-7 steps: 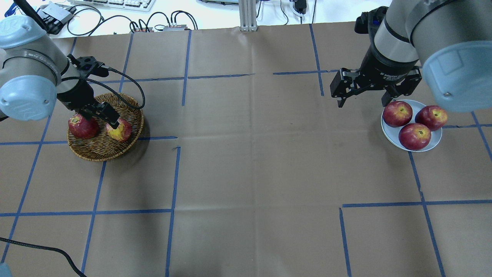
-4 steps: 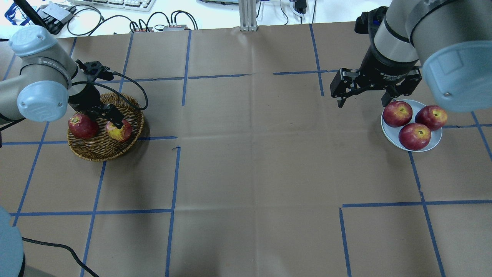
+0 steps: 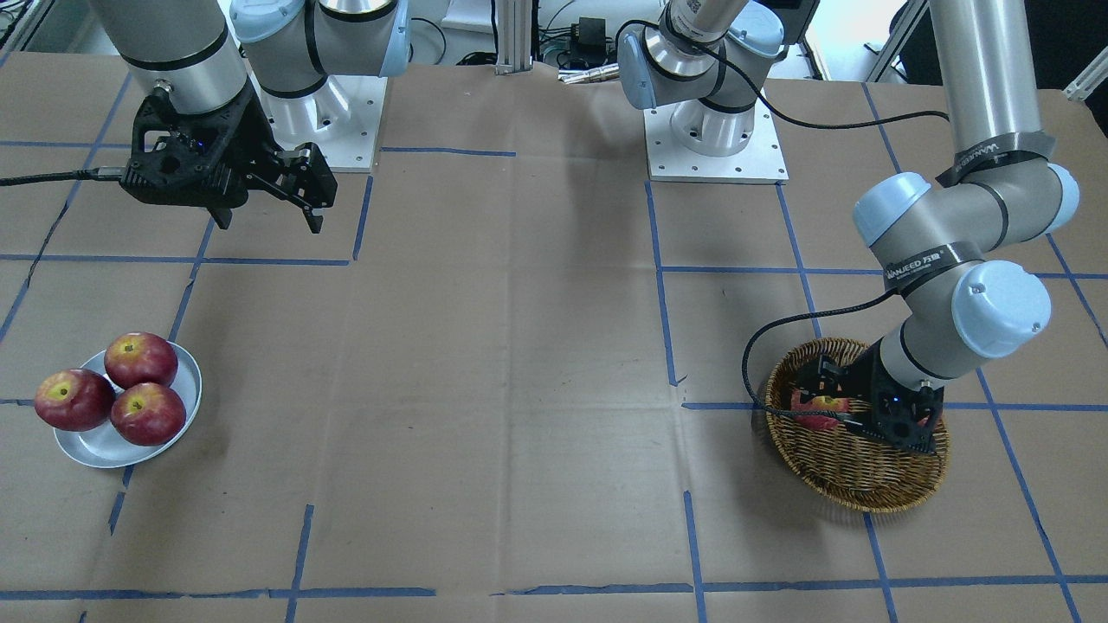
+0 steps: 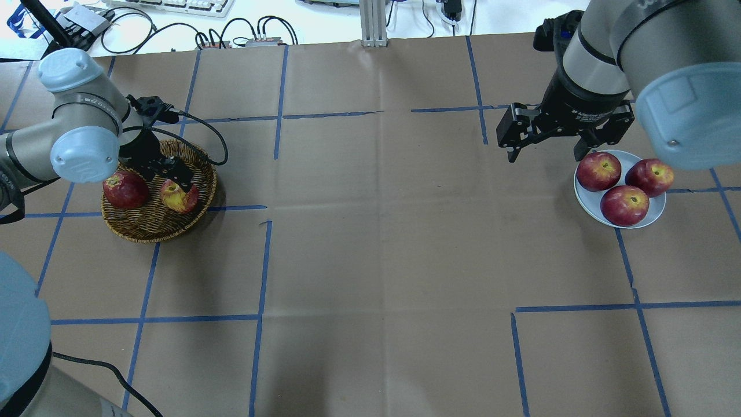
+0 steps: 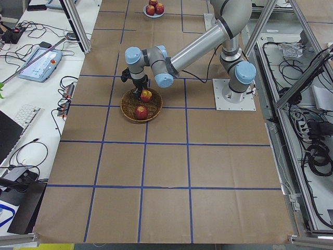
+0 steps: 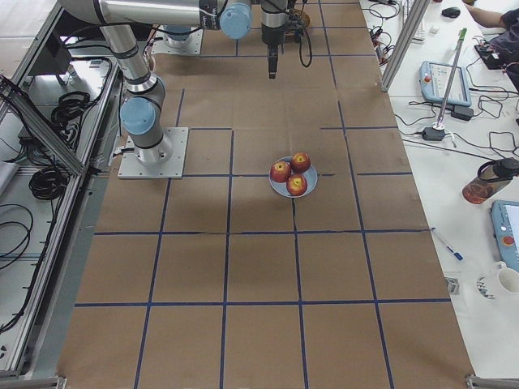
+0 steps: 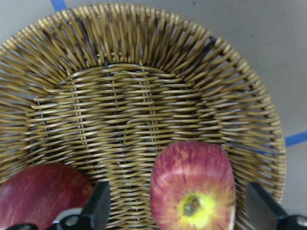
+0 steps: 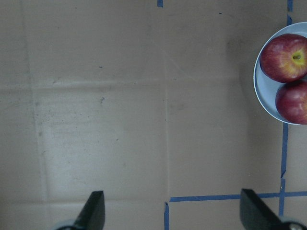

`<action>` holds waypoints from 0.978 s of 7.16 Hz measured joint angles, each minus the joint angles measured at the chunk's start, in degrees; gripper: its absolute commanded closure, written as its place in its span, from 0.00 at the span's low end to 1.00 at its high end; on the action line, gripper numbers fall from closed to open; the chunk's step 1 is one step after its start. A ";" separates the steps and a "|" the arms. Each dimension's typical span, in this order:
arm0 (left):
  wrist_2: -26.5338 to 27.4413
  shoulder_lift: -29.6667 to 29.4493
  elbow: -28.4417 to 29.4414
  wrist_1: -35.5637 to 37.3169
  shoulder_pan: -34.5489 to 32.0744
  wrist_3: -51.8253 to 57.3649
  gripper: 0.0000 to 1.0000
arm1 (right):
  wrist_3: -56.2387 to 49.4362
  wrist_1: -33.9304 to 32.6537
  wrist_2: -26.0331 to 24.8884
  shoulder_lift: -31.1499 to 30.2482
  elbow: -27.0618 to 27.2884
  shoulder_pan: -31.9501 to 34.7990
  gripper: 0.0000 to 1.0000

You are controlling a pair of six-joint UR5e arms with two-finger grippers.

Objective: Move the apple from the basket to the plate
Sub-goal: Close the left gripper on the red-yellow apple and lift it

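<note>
Wicker basket [image 4: 145, 234] | apple [image 4: 180, 197] is straddled by left end effector [image 7: 178, 212], jaws spread wide, nothing gripped | right end effector [image 4: 544, 155] likewise spread, empty | transfer to plate [image 4: 653, 215] outstanding.

Silver arms [image 3: 987, 78], pale-blue joint caps [image 3: 1000, 307], matte black right tool [image 3: 269, 225] (black cable [image 3: 779, 327] along the left one).

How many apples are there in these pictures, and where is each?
5. In the basket: the yellow-streaked apple and one dark red apple beside it. On the plate: three red apples, close together. None seems hidden.
</note>
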 measured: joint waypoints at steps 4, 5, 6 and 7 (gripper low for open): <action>-0.34 -0.99 -1.35 0.17 -0.33 -0.24 0.12 | -0.04 0.00 0.00 0.01 -0.06 0.01 0.00; -0.37 -0.98 -1.86 0.02 -0.48 -0.29 0.14 | -0.04 0.00 0.01 0.01 -0.07 0.01 0.00; -0.37 -0.95 -2.54 0.02 -0.48 -0.31 0.21 | -0.04 0.00 -0.01 0.01 -0.07 0.01 0.00; -0.34 -0.93 -3.07 0.04 -0.47 -0.30 0.31 | -0.02 0.00 0.00 0.01 -0.07 0.01 0.00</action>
